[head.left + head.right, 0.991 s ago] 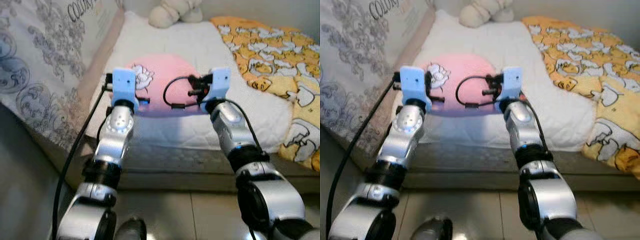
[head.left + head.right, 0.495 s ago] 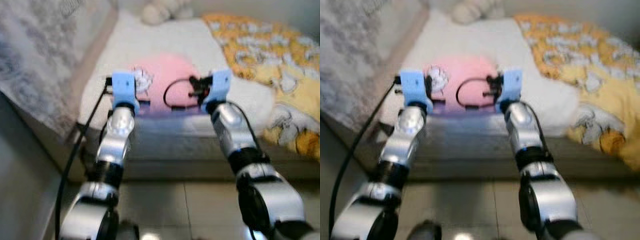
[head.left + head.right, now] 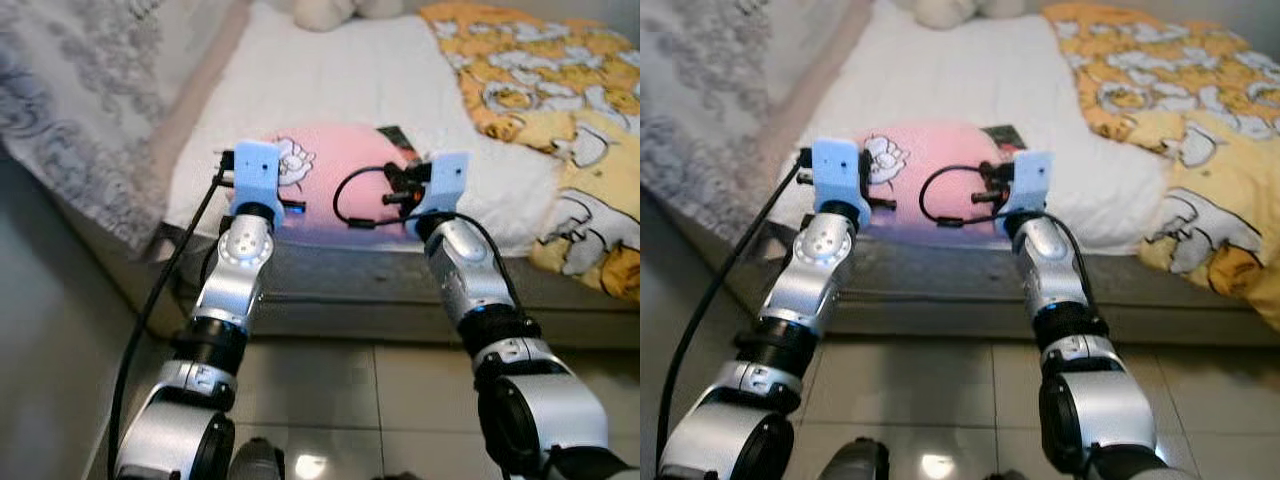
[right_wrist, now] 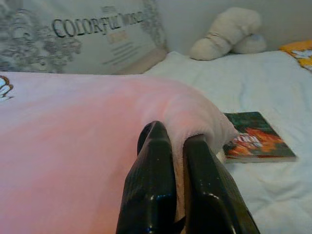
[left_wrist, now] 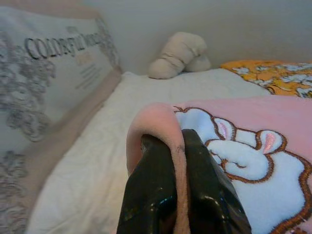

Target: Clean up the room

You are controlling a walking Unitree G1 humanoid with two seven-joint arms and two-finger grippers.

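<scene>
Both tools pinch one edge of the soft pink fleece pillow with a white cartoon patch at the near side of the white-quilted bed.
The left tool and right tool each clamp a fold, probably to lift it evenly. A dark-covered book lies just beyond; a yellow patterned duvet and cream plush toy sit farther off.

We see the pink pillow with its white cartoon patch held between the tools near the bed's edge, partly covering a book.
</scene>
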